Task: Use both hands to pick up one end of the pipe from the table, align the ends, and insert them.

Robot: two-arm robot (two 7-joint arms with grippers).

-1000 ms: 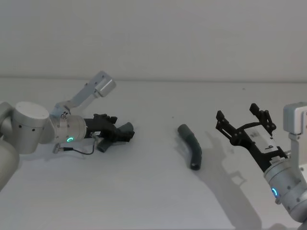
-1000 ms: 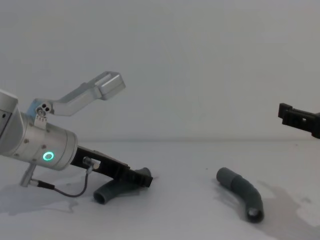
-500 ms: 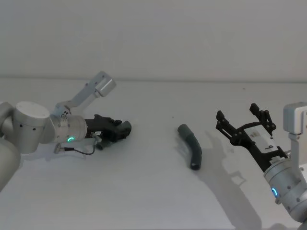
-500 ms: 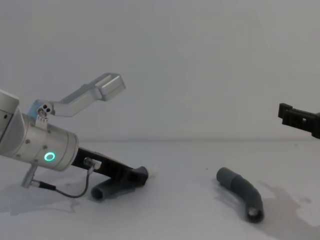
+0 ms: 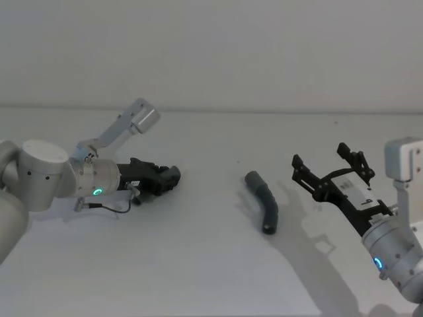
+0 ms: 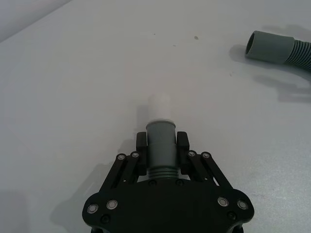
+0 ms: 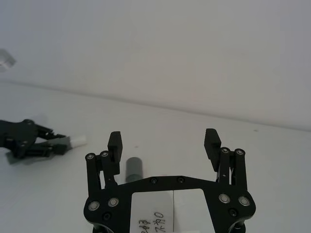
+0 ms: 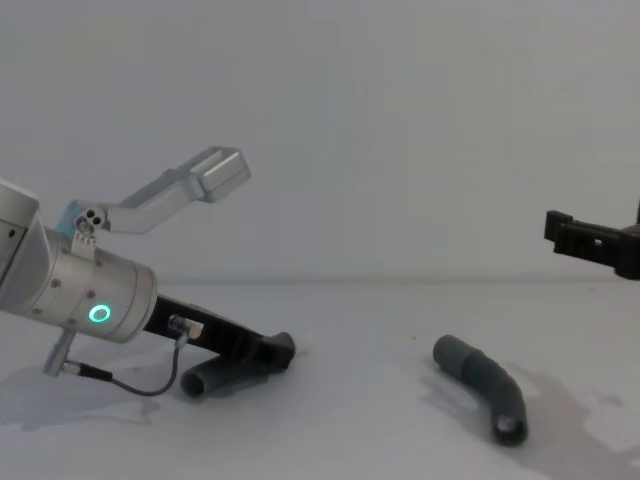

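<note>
My left gripper (image 5: 162, 179) lies low over the table (image 5: 198, 264) at the left, shut on one dark grey pipe piece (image 6: 160, 148). That piece's white stub tip (image 6: 159, 107) sticks out past the fingers. Seen from the chest, its other end (image 8: 203, 381) reaches back under the gripper (image 8: 265, 350). The second ribbed piece (image 5: 264, 202) lies free at centre right, its wide grey cuff (image 6: 270, 45) towards the far side. My right gripper (image 5: 322, 157) hangs open to the right of it, above the table, with the cuff (image 7: 133, 168) showing below its fingers (image 7: 114, 141).
The table is plain white, and a pale wall rises behind its far edge (image 5: 264, 111). A thin black cable (image 8: 140, 385) loops from the left wrist down near the table surface.
The left gripper has closed on its pipe piece and turned it so it lines up with the fingers. The right gripper has edged left towards the lying piece.
</note>
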